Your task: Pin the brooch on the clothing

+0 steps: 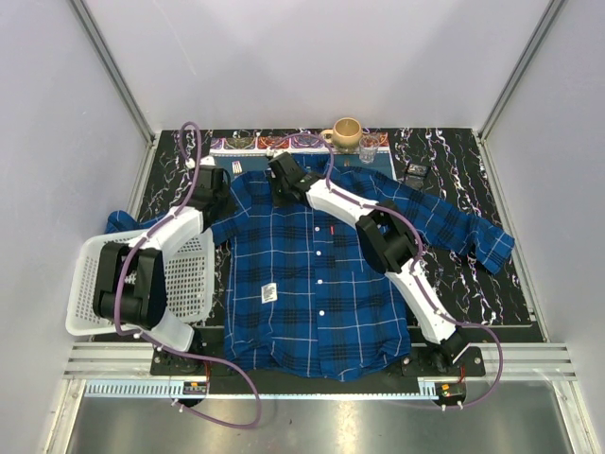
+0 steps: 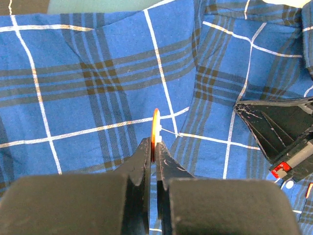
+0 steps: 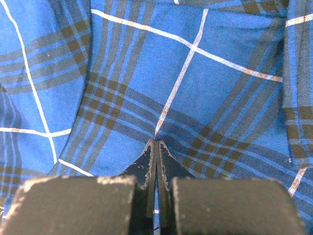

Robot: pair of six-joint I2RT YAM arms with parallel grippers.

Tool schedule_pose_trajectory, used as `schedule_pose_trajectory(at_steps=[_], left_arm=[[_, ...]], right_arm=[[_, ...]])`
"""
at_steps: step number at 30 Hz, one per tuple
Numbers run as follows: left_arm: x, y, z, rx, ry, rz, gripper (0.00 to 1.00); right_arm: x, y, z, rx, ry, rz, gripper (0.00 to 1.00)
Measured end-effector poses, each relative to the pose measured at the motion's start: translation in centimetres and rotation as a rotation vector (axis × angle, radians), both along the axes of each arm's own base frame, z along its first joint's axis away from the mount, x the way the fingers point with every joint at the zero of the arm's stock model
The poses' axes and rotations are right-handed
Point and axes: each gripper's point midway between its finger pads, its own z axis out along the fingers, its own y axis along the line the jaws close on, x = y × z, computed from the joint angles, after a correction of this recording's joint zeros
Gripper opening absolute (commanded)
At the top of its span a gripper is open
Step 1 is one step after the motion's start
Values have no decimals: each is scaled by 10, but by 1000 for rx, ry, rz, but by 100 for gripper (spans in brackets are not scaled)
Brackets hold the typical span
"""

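Note:
The clothing (image 1: pixel 312 284), a blue and navy plaid button-up shirt, lies spread flat on the black mat. My left gripper (image 1: pixel 219 194) hovers over the shirt's left shoulder. It is shut on the brooch (image 2: pixel 155 128), a thin orange disc seen edge-on between the fingertips, with a fine pin pointing right over the cloth. My right gripper (image 1: pixel 277 184) is down by the collar; its jaws are together on a small pinch of the clothing (image 3: pixel 195 98), which puckers at the tips of the right gripper (image 3: pixel 156 143). The right gripper's black fingers (image 2: pixel 274 125) show in the left wrist view.
A white mesh basket (image 1: pixel 90 284) stands at the left under the left arm. A tan mug (image 1: pixel 346 132), a small glass (image 1: pixel 369 147) and the patterned border of a placemat (image 1: pixel 274 142) line the back edge. A white paper tag (image 1: pixel 269 292) lies on the shirt front.

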Motion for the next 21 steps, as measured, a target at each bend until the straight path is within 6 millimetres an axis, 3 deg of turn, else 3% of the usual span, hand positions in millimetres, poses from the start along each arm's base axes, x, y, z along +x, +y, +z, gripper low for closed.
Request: schedule_pose_trajectory(at_steps=[6,16,21], left_arm=[[12,-15,4,-13,-62,-57,0],[19,-48,19,-19,-198,-197,0],[22,-57,25,-4,-237,-238,0]], right_arm=[[2,-3,8,90,68,13,0],[8,-29,85,423,161,-62,0],[8,-33,97,506,193,-90,0]])
